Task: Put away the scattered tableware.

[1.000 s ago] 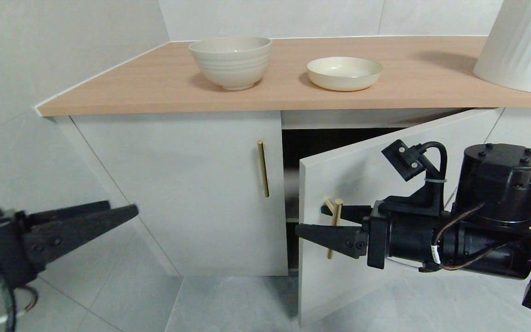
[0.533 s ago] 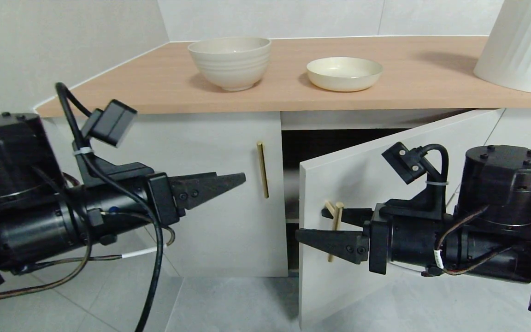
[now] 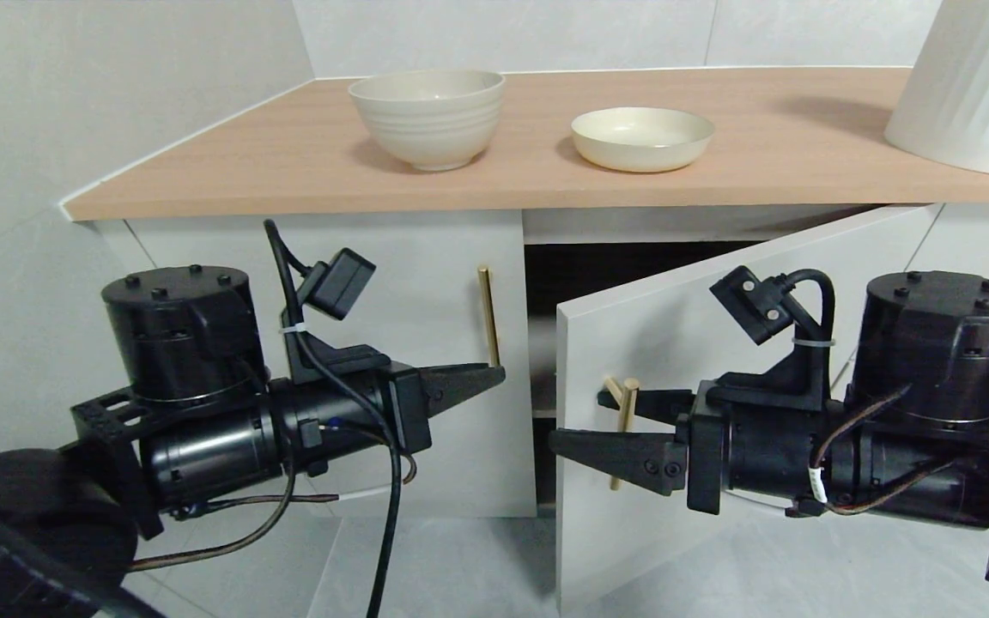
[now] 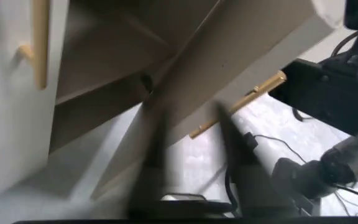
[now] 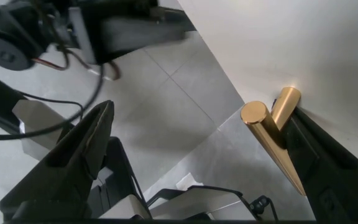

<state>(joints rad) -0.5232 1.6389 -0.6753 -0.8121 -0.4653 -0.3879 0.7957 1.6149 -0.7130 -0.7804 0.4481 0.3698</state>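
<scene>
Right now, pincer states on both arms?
left pincer: closing, holding nothing.
right pincer: open, its fingers on either side of the ajar door's gold handle, not clamped on it.

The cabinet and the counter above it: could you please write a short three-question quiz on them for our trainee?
1. True or false: the right door is ajar.
2. What straddles that door's handle? A) the right gripper, open; B) a person's hand; C) nothing.
3. How many bowls are on the counter?
Key: 1 true. 2 A. 3 two: a deep bowl and a shallow bowl.
</scene>
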